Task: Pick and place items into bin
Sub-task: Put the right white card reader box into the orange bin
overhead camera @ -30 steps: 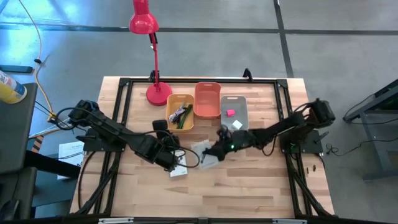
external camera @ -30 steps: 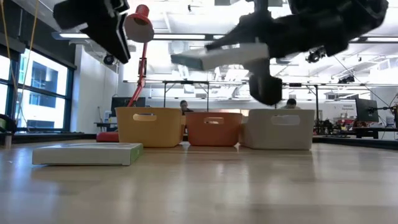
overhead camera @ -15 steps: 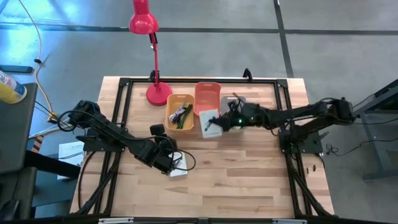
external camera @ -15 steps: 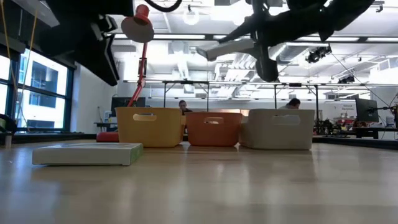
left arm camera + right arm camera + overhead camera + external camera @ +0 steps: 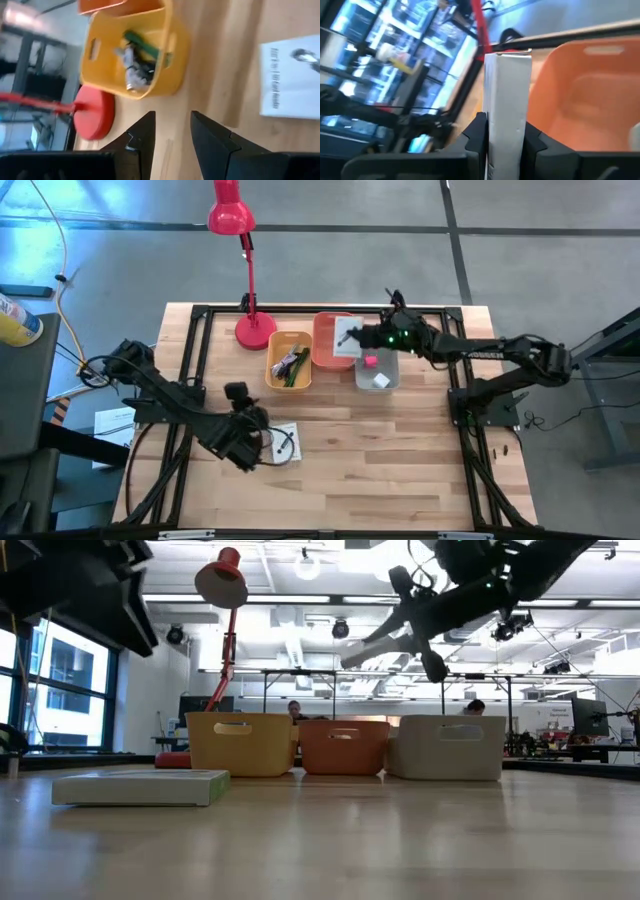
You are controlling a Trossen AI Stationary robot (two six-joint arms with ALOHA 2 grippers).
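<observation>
yellow bin [image 5: 289, 360] and grey bin [image 5: 377, 364] have stuff; right pincer [image 5: 352, 337] grips a white card [image 5: 348, 336] over the orange bin [image 5: 331, 343], left pincer [image 5: 172, 131] open by the last card [image 5: 284, 443] on the bench [image 5: 400, 460].

A light wooden slatted table [image 5: 400, 470] carries a red desk lamp's round base [image 5: 255, 332] near its far-left corner, three plastic bins along the far edge—yellow [image 5: 289, 361], orange [image 5: 330, 347], grey [image 5: 377, 368]—and a white printed card [image 5: 284, 443] near the front-left.

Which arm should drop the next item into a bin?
Right: its gripper holds a white card above the orange bin. The left gripper is open, empty, near the other card.
</observation>
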